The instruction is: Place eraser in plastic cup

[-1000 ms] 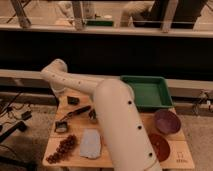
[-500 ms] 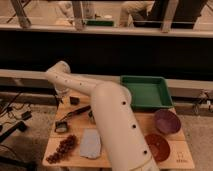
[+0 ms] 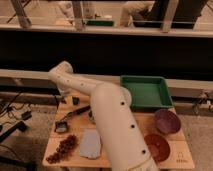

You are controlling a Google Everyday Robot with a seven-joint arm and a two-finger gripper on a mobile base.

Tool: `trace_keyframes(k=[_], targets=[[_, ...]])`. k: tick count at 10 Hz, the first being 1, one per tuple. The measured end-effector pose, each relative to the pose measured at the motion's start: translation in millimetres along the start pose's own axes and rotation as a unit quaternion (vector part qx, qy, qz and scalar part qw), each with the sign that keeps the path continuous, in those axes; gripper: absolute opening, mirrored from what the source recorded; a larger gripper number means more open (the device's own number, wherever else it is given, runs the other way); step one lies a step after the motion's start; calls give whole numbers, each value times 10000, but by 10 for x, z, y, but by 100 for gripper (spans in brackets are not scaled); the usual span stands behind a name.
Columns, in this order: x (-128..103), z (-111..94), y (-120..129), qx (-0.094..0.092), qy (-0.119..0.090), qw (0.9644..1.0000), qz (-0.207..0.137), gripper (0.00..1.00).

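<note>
**Counter (image 3: 144,123) with robot arm (image 3: 117,125) stretched across it.** No writing could be read; a faint mark (image 3: 182,159) at the counter's near right corner was too small to be made out. The end effector (image 3: 63,98) was positioned low at the far left edge, largely hidden behind its own wrist, with its jaws apart. The eraser (image 3: 76,100) was seen just beside it as a small dark block lying on the counter. The plastic cup (image 3: 91,116) was mostly covered by the arm, and only a greyish sliver was shown. A knife (image 3: 75,112), grapes (image 3: 62,146), a cloth (image 3: 90,144), a green tray (image 3: 146,78), a bowl (image 3: 166,121) and a plate (image 3: 157,146) were also laid out.
</note>
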Motion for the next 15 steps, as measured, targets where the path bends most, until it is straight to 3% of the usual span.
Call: trace_keyframes(k=[4,10,15], targets=[[116,76,35,-48,2,9999,96,80],[174,165,66,-139,-447,9985,274,80],[206,197,68,-198,-539,9979,312,80]])
